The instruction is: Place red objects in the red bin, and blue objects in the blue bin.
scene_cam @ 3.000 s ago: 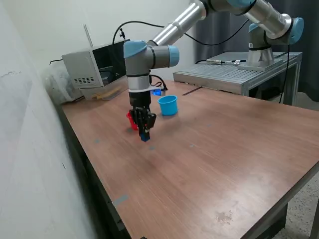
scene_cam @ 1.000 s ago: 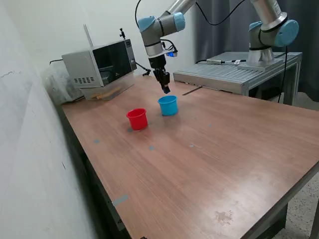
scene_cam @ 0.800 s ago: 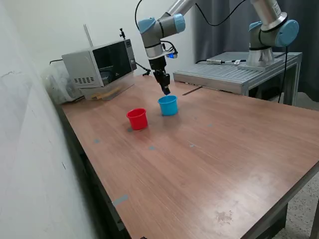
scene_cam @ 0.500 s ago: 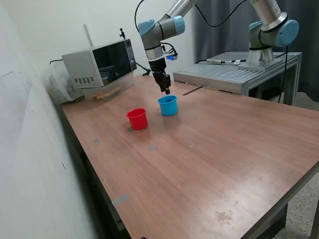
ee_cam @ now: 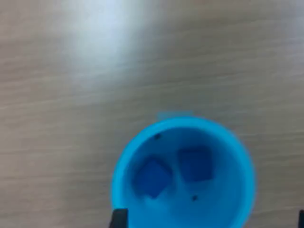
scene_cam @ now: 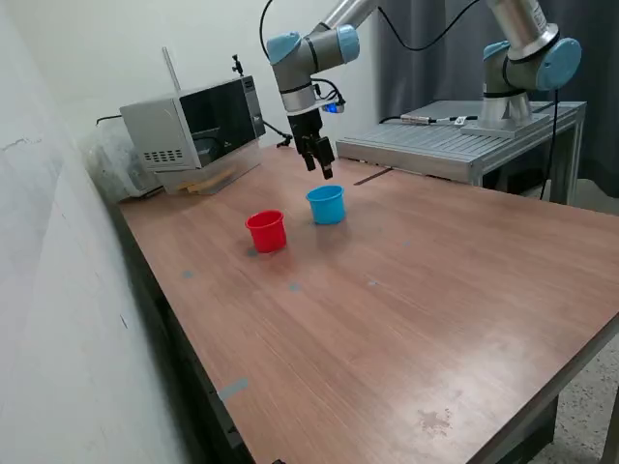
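The light blue cup (scene_cam: 326, 205) stands upright on the wooden table (scene_cam: 406, 319). The wrist view looks straight down into the cup (ee_cam: 237, 156), where two dark blue cubes (ee_cam: 152, 177) (ee_cam: 194, 164) lie side by side on its floor. My gripper (scene_cam: 318, 169) hangs a little above the blue cup with its jaws spread and nothing between them; only its fingertips (ee_cam: 118, 219) show in the wrist view. The red cup (scene_cam: 267, 232) stands upright just to the exterior view's left of the blue cup. Its inside is hidden. No red cubes are in view.
A grey microwave-like box (scene_cam: 189, 121) stands at the table's back on the exterior view's left. A metal bench (scene_cam: 455, 145) with a second arm (scene_cam: 527, 58) stands behind the table on the right. A wall runs along the left.
My gripper carried a blue cube from beside the red cup to above the blue cup. Its jaws have spread since half a second ago, and the cube is out of them.
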`<control>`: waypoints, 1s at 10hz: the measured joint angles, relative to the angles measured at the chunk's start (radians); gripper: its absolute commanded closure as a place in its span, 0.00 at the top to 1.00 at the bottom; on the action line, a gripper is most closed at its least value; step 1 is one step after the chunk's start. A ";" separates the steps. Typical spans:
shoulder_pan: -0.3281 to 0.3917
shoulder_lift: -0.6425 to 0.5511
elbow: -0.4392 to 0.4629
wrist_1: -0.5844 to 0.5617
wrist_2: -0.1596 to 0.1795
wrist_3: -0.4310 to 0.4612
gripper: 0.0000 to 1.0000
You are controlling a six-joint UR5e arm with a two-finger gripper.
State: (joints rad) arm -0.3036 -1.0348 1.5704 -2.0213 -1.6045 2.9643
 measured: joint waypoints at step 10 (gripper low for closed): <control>0.227 -0.577 0.291 0.429 0.007 0.127 1.00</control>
State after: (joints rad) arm -0.0767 -1.6117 1.8617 -1.5925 -1.5978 3.0910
